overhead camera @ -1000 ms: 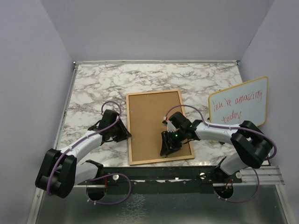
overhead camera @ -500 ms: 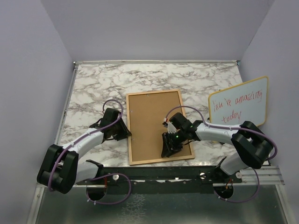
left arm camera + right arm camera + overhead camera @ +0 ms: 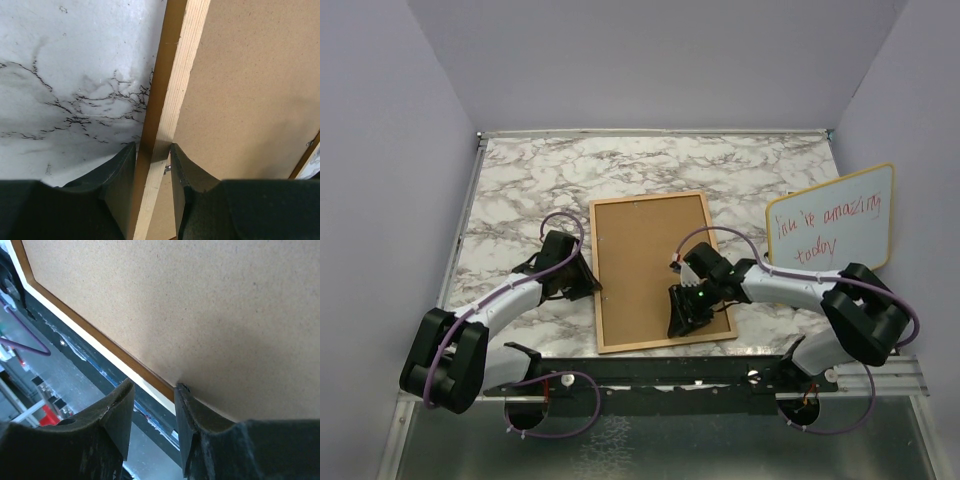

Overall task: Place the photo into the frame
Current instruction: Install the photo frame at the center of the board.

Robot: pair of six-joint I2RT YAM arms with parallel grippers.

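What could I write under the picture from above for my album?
The left gripper and the right gripper straddle the rim of the frame, lying back-up on the marble table.

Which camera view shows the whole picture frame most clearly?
The top external view: the frame lies whole there, all four sides in view. The left wrist view shows only parts of two rims and some backing; the right wrist view, backing and parts of two rims.
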